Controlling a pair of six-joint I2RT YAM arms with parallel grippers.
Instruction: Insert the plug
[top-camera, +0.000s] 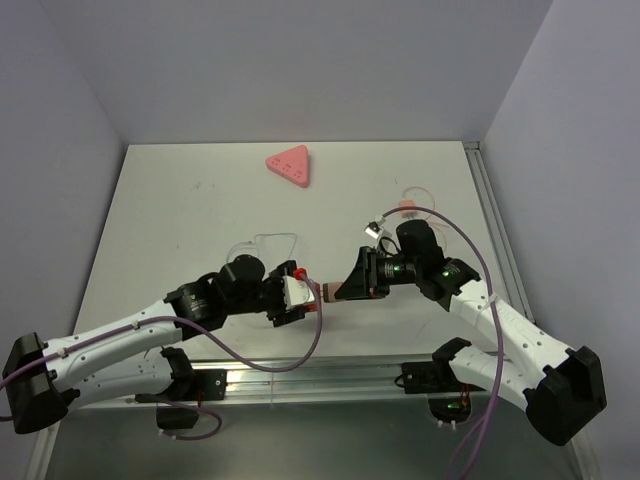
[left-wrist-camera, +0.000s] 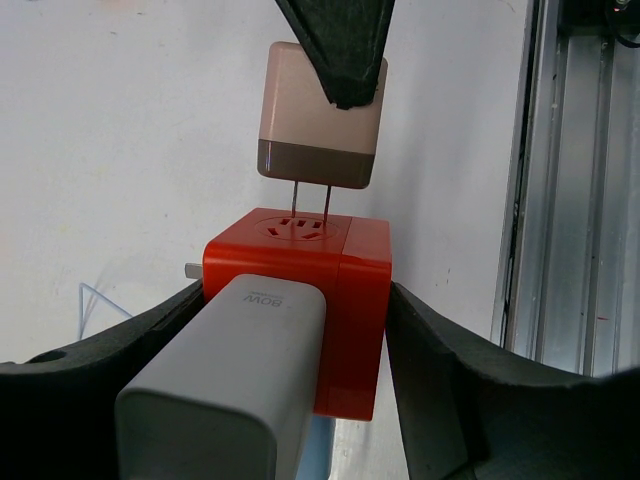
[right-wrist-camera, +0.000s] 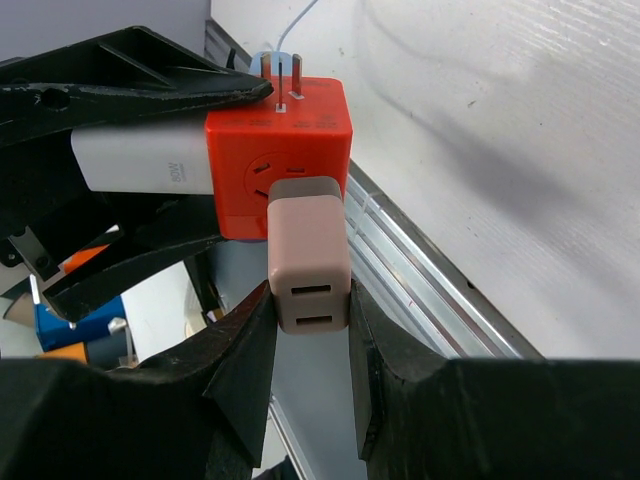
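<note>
A red socket cube with a grey charger plugged into one side sits between the fingers of my left gripper, which is shut on it. The pink plug is held in my right gripper, pinched by its rear end. Its two metal prongs point at the cube's socket face, tips at the slots and most of their length still showing. In the top view the left gripper and the right gripper meet nose to nose above the table's near part, with the plug between them.
A pink triangular piece lies at the far middle of the white table. Thin white cable loops and small items lie near the arms. An aluminium rail runs along the near edge.
</note>
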